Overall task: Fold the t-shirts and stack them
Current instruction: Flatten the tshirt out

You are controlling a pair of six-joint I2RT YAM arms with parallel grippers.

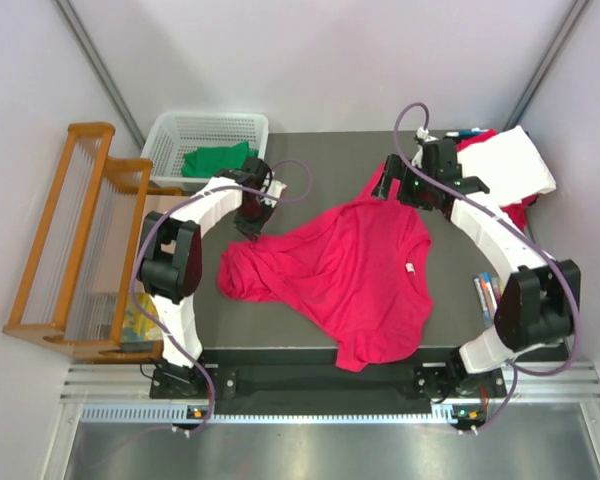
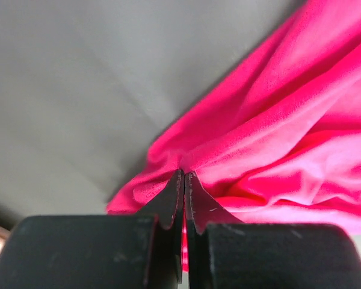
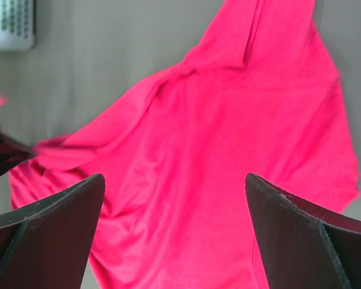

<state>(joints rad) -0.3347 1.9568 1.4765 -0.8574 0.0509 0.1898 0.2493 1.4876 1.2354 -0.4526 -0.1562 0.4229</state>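
The crimson-pink t-shirt (image 1: 355,275) lies spread and rumpled on the dark table (image 1: 310,160), also filling the right wrist view (image 3: 228,150). My left gripper (image 1: 252,226) sits at the shirt's far left edge. Its jaws are shut (image 2: 185,173) on a pinch of the pink cloth (image 2: 277,132), which puckers toward the tips. My right gripper (image 1: 388,186) hovers over the shirt's far sleeve, wide open (image 3: 174,177) with nothing between the fingers. The green t-shirt (image 1: 216,160) lies in the basket. The white t-shirt (image 1: 516,162) lies folded at the back right.
A white lattice basket (image 1: 205,128) stands at the back left corner. A wooden rack (image 1: 75,240) stands left of the table. Coloured pens (image 1: 487,295) lie near the right edge. Some red cloth (image 1: 516,212) shows under the white shirt.
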